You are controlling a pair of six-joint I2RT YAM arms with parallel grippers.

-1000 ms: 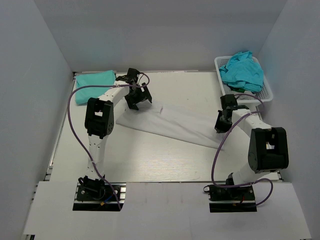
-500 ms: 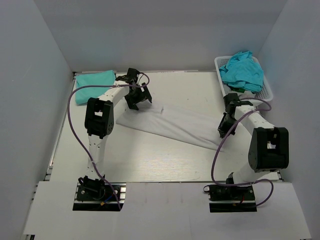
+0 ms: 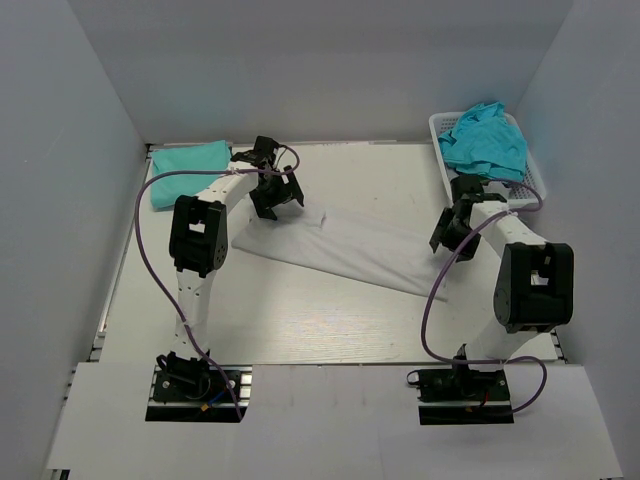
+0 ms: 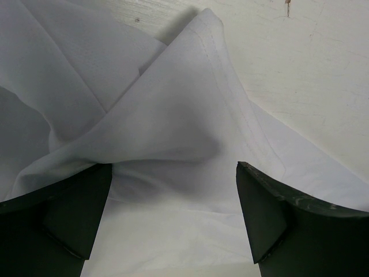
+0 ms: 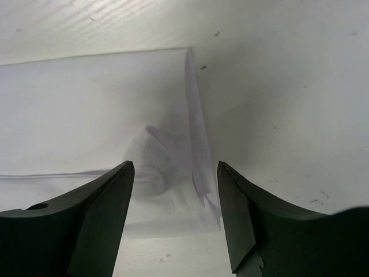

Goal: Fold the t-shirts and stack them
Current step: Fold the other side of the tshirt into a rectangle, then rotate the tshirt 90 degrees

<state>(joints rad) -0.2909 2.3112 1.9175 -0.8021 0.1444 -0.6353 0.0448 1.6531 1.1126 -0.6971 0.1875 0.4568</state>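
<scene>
- Across the middle of the surface: white shirt, stretched long from far left down to near right.
- At its left end: left tool, wide open, with a raised fold in the gap, not pinched.
- At its right end: right tool, open too, low over the corner.
- One end for each arm, so probably time to close both and lift together.

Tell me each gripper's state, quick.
Left gripper: open, a raised fold of the white t-shirt between its jaws.
Right gripper: open, over the shirt's corner, holding nothing.
</scene>
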